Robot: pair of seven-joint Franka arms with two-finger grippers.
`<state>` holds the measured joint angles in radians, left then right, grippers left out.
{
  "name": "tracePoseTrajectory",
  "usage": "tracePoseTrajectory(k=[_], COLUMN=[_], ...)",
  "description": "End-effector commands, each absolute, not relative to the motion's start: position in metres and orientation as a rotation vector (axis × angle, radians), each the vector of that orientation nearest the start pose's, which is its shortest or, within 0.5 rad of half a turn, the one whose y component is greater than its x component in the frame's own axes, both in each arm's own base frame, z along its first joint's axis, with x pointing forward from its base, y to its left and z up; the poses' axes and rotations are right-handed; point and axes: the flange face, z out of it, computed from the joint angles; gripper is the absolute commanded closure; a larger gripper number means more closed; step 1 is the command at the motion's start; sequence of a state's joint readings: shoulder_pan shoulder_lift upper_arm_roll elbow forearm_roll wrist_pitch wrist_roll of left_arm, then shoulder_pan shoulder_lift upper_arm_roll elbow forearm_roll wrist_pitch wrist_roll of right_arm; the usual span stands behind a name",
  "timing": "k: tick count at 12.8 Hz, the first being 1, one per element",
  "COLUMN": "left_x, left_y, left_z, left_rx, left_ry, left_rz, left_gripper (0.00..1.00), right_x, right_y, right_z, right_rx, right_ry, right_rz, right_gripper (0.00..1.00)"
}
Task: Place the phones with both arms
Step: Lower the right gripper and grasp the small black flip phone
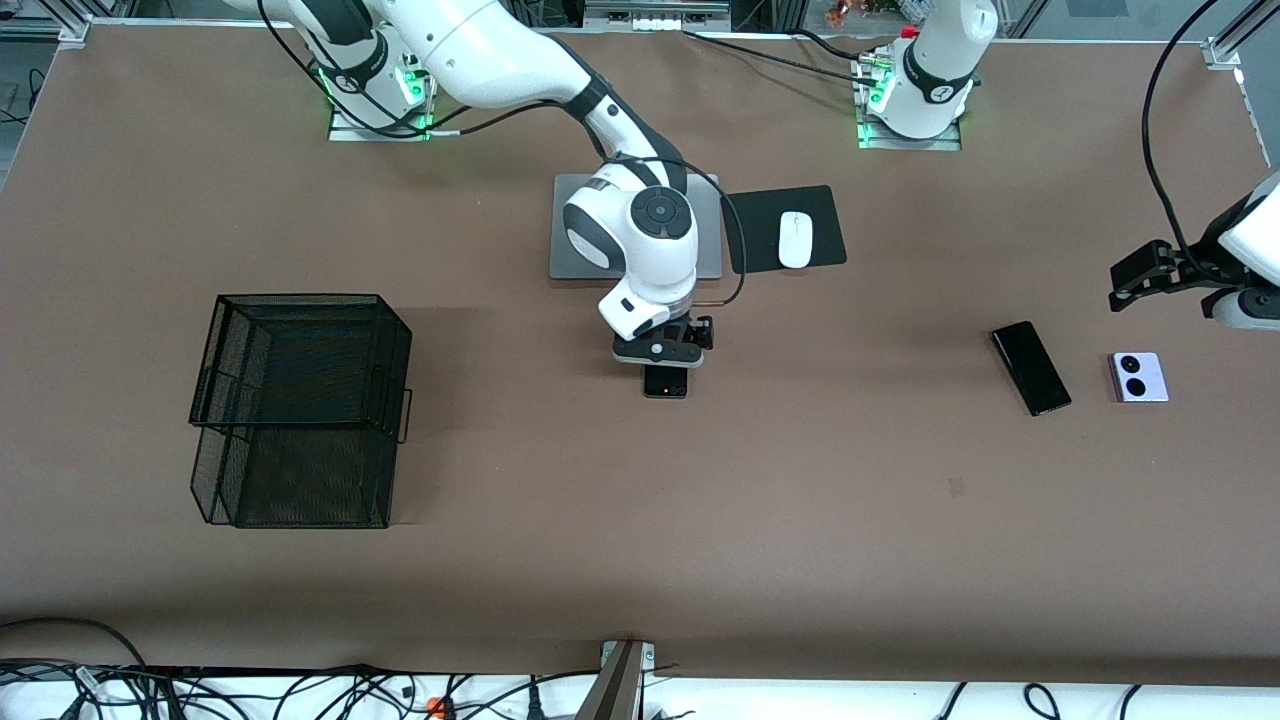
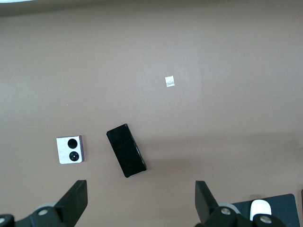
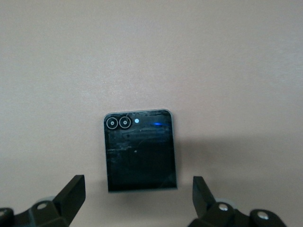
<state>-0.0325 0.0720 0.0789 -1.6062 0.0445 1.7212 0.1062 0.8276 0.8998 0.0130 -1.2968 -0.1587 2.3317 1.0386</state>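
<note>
**Fingers wide over the flip phone**

Front view: right gripper (image 1: 668, 362) hangs low over the black flip (image 1: 666, 381) mid-worktop, near the laptop (image 1: 572, 225). Left gripper (image 1: 1135, 280) hovers over the worktop's end, beside the slab (image 1: 1031, 367) and lavender flip (image 1: 1139, 377).

Left wrist: fingers (image 2: 75, 201) apart; both phones lie flat ahead, slab angled.

Right wrist: fingers (image 3: 71, 195) spread, empty, straddling the glossy, scuffed flip's near edge; cameras point away. Looks ready for a straight drop.

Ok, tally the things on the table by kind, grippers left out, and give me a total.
Phones: 3 (black flip phone, black slab phone, lavender-white flip phone)
Wire baskets: 1 (black mesh basket)
Laptops: 1 (silver laptop)
Mice: 1 (white mouse)
Mouse pads: 1 (black mouse pad)
Total: 7
</note>
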Motion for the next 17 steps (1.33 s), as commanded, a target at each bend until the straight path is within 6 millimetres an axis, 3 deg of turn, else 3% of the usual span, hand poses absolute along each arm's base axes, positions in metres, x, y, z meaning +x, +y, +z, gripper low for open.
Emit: tracePoseTrajectory(k=[1, 6, 11, 12, 14, 15, 16, 17], left_x=[0.58, 0.576, 0.581, 0.585, 0.586, 0.587, 0.588, 0.588], left_y=[0.037, 0.04, 0.046, 0.045, 0.046, 0.045, 0.044, 0.044], left_z=[0.587, 0.596, 0.581, 0.572, 0.571, 0.57, 0.568, 0.568], left_rx=[-3.07, -3.073, -3.078, -3.078, -3.077, -3.077, -3.076, -3.074], left_ry=[0.083, 0.069, 0.05, 0.051, 0.051, 0.051, 0.057, 0.059], left_rz=[-0.086, -0.08, -0.028, -0.007, -0.006, -0.004, -0.002, -0.001], left_gripper=[0.0, 0.0, 0.0, 0.0, 0.0, 0.0, 0.0, 0.0], right_x=[0.513, 0.509, 0.504, 0.504, 0.506, 0.506, 0.507, 0.508], right_y=[0.57, 0.572, 0.574, 0.574, 0.572, 0.571, 0.572, 0.572], right_z=[0.199, 0.184, 0.172, 0.172, 0.173, 0.173, 0.175, 0.18], right_rx=[-3.067, -3.084, -3.096, -3.096, -3.103, -3.105, -3.104, -3.103], right_ry=[0.157, 0.122, 0.097, 0.097, 0.083, 0.079, 0.08, 0.069], right_rz=[-0.335, -0.369, -0.383, -0.383, -0.403, -0.406, -0.408, -0.414], right_gripper=[0.0, 0.0, 0.0, 0.06, 0.61, 0.82, 0.98, 1.0])
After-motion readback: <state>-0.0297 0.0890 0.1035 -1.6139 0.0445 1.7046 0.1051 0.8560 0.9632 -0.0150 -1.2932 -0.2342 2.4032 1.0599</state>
